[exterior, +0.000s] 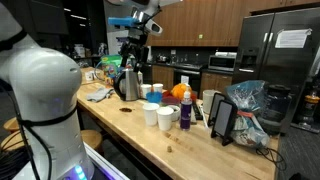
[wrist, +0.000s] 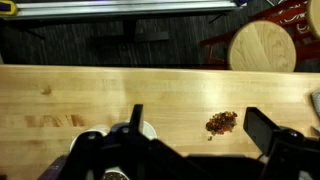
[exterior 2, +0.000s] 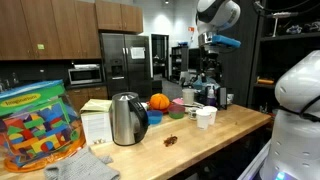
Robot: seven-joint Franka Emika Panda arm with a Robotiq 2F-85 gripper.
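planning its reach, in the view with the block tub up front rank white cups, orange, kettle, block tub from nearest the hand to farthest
1. white cups, below the hand
2. orange, mid table, by the back edge
3. kettle, further along the table
4. block tub, far end, nearest the camera

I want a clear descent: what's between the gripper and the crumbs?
Nothing. In the wrist view the crumbs lie unobstructed on bare counter, framed by the open gripper; only air between.
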